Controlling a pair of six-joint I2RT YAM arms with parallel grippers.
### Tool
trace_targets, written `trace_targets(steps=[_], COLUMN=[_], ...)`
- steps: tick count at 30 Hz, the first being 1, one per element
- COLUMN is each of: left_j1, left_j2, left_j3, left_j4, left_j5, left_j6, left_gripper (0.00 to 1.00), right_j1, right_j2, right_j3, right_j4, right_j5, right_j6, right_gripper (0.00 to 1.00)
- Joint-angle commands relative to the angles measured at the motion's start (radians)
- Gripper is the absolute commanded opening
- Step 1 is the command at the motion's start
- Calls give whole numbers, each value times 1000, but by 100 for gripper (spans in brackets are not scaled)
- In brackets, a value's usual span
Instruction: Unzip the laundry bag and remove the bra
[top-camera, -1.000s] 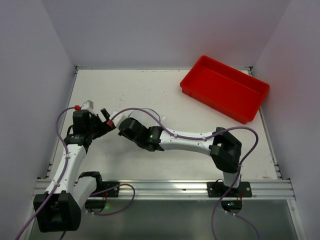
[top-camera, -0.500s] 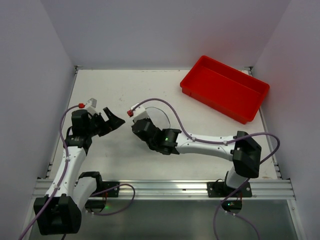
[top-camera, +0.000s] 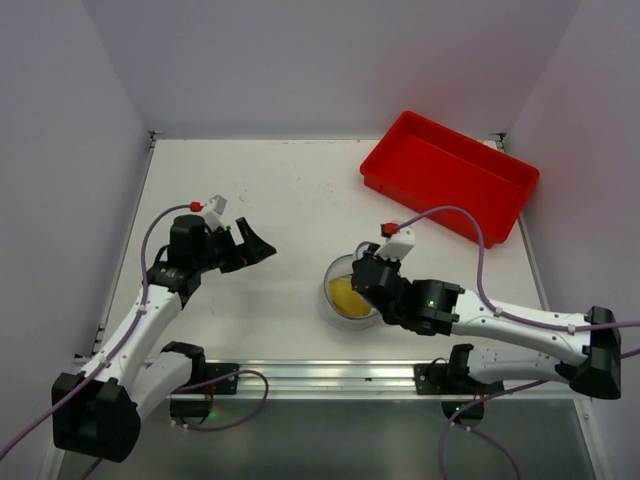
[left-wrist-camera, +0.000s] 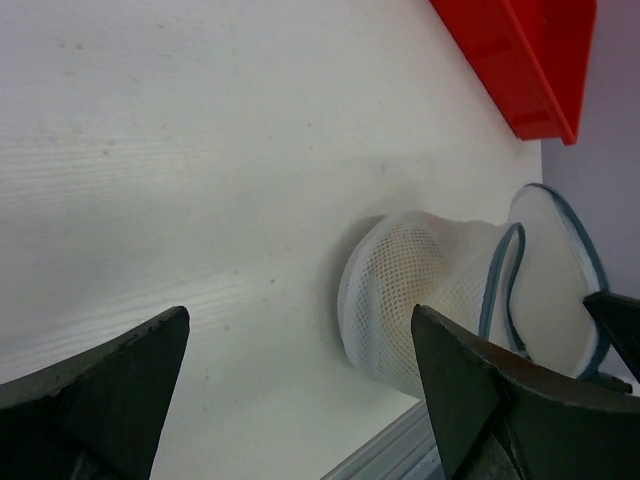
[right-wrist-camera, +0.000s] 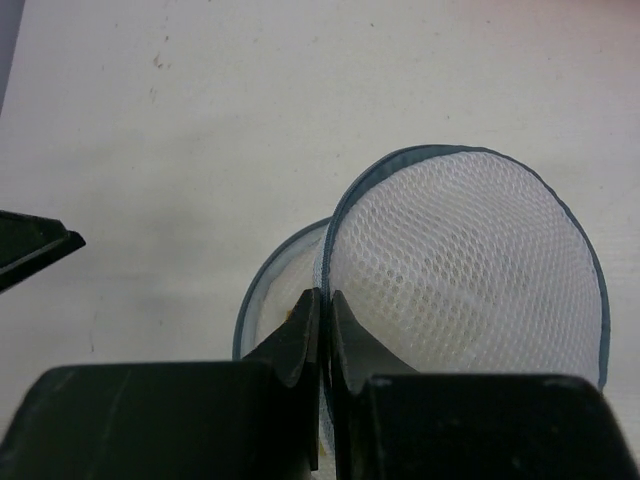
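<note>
The laundry bag (top-camera: 335, 278) lies near the table's front edge, its two white mesh halves parted. One blue-rimmed half (right-wrist-camera: 470, 270) stands lifted, the other (right-wrist-camera: 262, 292) lies under it. Something yellow, the bra (top-camera: 348, 296), shows inside the open bag. My right gripper (right-wrist-camera: 322, 297) is shut on the lifted half's blue rim, and it sits at the bag's right side (top-camera: 368, 280). My left gripper (top-camera: 256, 250) hovers open to the left of the bag, holding nothing. In the left wrist view the bag (left-wrist-camera: 420, 290) lies beyond its spread fingers (left-wrist-camera: 150, 350).
A red plastic tray (top-camera: 450, 185) stands at the back right, its corner also in the left wrist view (left-wrist-camera: 520, 60). The metal rail (top-camera: 330, 378) with both arm bases runs along the near edge, just in front of the bag.
My right arm has swung from the table's left-middle to its middle, taking the bag along; the bag now lies open. My left gripper has shifted slightly right and stays open.
</note>
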Motion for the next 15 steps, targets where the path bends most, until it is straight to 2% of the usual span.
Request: trace_targets(steps=[1, 5, 6, 10, 15], left_j1=[-137, -286, -358, -504, -604], left_j2=[36, 118, 160, 272, 387], left_j3=[83, 167, 208, 288, 355], left_j4=[70, 99, 104, 107, 95], left_j5=[-41, -56, -88, -154, -226], left_j6=[-22, -14, -5, 28, 53], left_gripper=[95, 95, 95, 95, 90], right_j1=[0, 2, 0, 0, 2], right_j2=[-97, -136, -138, -136, -142], right_j3=[-84, -115, -119, -135, -143], right_j4=[-33, 25, 47, 87, 99], right_j5=[50, 51, 42, 27, 15], right_j6=[188, 107, 93, 68, 63], right_gripper=[0, 0, 0, 0, 0])
